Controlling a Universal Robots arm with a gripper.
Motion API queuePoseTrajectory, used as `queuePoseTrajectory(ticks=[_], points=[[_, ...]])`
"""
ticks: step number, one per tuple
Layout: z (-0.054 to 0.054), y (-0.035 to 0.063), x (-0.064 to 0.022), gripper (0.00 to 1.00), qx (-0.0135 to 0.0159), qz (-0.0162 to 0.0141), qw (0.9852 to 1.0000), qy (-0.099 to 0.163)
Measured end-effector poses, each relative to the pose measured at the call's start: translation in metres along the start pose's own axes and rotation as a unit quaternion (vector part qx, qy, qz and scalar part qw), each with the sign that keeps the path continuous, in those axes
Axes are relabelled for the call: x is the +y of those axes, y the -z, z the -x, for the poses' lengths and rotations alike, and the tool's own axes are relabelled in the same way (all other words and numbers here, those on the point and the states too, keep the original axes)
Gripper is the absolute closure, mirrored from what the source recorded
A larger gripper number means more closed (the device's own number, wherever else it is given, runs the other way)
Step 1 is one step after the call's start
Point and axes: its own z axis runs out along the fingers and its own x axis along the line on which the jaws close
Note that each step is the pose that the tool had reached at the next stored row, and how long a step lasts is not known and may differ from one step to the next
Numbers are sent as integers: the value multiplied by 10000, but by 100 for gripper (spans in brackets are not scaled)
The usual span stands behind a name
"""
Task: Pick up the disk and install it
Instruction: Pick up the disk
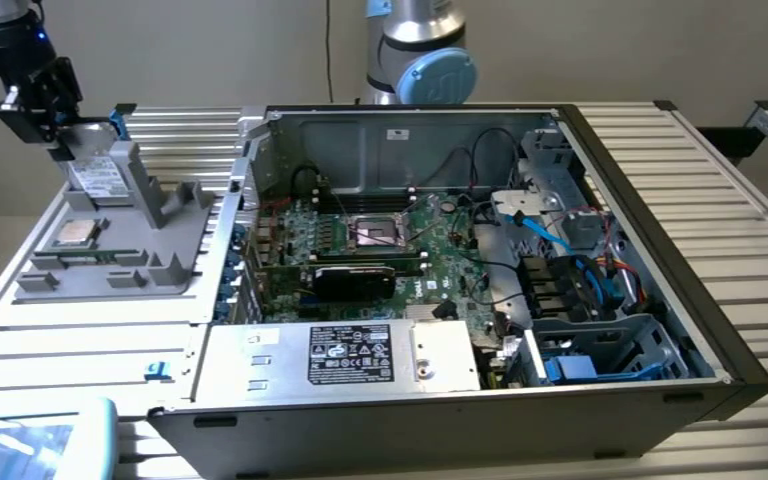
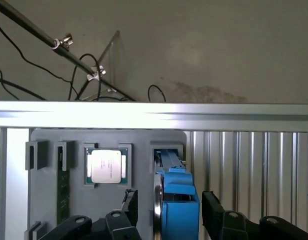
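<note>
The gripper (image 2: pixel 169 207) stands wide open, a finger on either side of the disk (image 2: pixel 178 200), which sits upright in the grey holder (image 1: pixel 157 215) on the worktop (image 1: pixel 64 340) beside the computer case (image 1: pixel 684 280).

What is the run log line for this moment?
gripper: open, astride disk | disk: upright in grey holder slot, not yet lifted | computer case: open

Wall (image 1: pixel 157 60): plain and pale, seen across the top of the exterior view.
Table (image 1: pixel 738 220): grey metal slats, spread from left edge to lower right.
Light: even; a bright band is reflected on the table's rail (image 2: pixel 154 115).
</note>
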Motion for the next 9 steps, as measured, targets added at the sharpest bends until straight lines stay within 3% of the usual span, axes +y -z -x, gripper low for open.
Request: queuePoseTrajectory(ticks=[2,3,9], points=[[0,-11,1,39,0,-9,10000,0],[0,-15,2,47,0,-14,10000,0],[5,-23,21,47,0,-31,10000,-1]])
